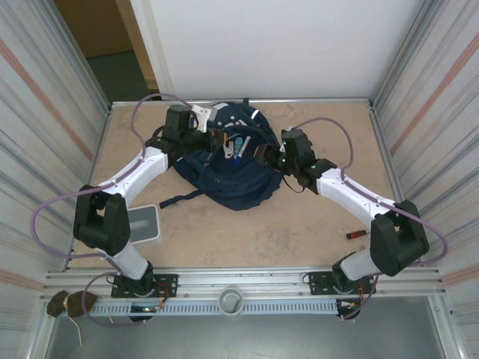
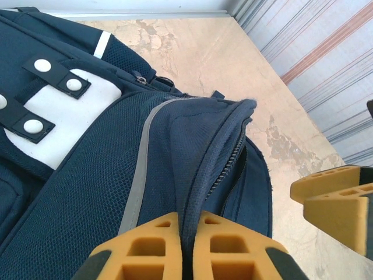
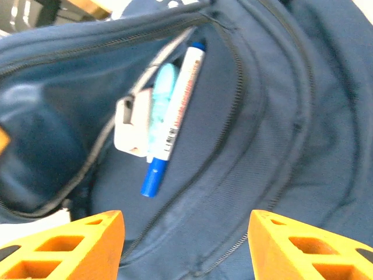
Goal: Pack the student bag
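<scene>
The student bag (image 1: 232, 173) lies at the far middle of the table (image 1: 299, 224), its opening facing up.

The overhead view shows the whole bag between the two arms. The left gripper (image 1: 212, 139) is at the bag's far left edge and the right gripper (image 1: 268, 153) at its right edge. A grey bin (image 1: 142, 224) sits well apart to the bag's near left, and a small red object (image 1: 355, 234) lies well apart to its near right.

The left wrist view shows the grip itself. The left gripper's (image 2: 187, 227) two yellow fingers are pressed together on the bag's zipper (image 2: 224, 169) edge, pinching the fabric. It also shows a grey reflective stripe (image 2: 143, 157) and a white patch (image 2: 64, 122) with snap tabs.

The right wrist view looks into the bag's open pocket. A white marker (image 3: 175, 116) with a blue cap lies beside a pale blue pen (image 3: 160, 96) and a small white object (image 3: 129, 125), blurred. The right gripper's (image 3: 186, 239) fingers stand wide apart above the bag's cloth, with nothing between them.
</scene>
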